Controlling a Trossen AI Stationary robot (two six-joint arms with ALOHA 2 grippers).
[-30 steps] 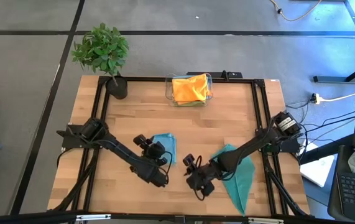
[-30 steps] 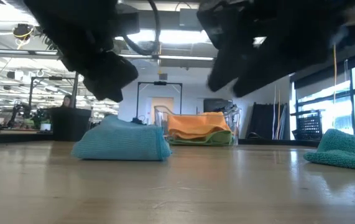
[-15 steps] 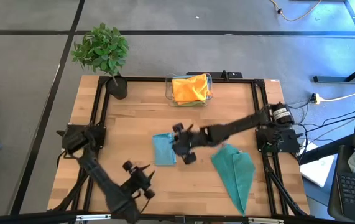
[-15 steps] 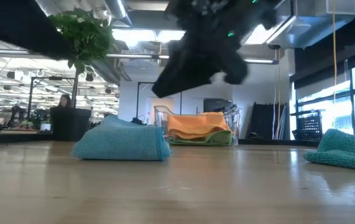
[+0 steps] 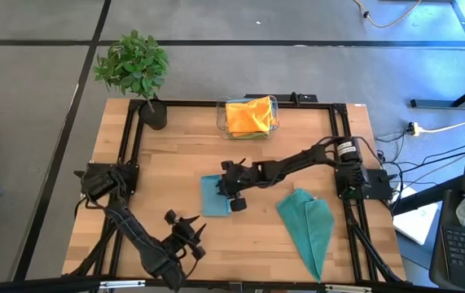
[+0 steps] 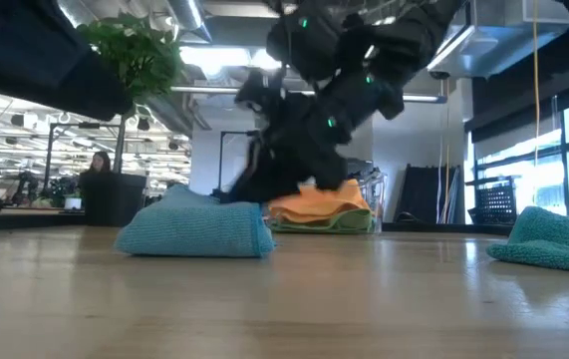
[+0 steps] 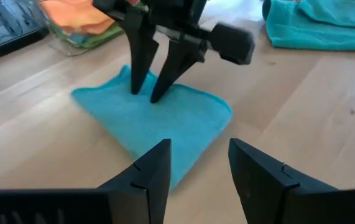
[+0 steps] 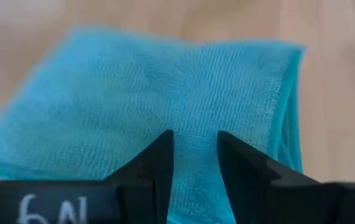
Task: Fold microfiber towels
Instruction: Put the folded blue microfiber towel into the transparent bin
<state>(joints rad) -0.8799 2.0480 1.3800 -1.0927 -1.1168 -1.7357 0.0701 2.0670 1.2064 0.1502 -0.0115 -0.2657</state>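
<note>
Right gripper (image 5: 227,189) is down at the folded light-blue towel (image 5: 213,196), mid-table. In the left wrist view its two fingers (image 7: 141,65) stand tips-down on the cloth with a narrow gap, nothing pinched between them. In the right wrist view the same fingers (image 8: 165,155) frame bare blue weave, slightly apart, not clamped on any fold. From table height the gripper (image 6: 264,179) sits at the far right corner of the blue towel (image 6: 196,229), touching or just above it; can't tell which.

Left gripper (image 5: 185,236) is parked near the front edge of the table (image 5: 167,155), left of centre, well apart from the towel. Fingers (image 7: 155,171) spread, empty, aimed at the blue towel (image 7: 155,121).

The blue one is a compact folded rectangle, flat on the wood. A teal towel (image 5: 309,224) lies to its right, near the right front, in a long pointed shape, untouched; it also shows at the right edge of the low view (image 6: 553,239).

An orange towel (image 5: 248,114) sits on top in the clear bin (image 5: 274,114) at the far edge, centre, with a lime-green towel (image 6: 314,221) under it.

Potted plant (image 5: 134,69) is at the far left corner. A person (image 6: 98,163) shows in the room beyond.
</note>
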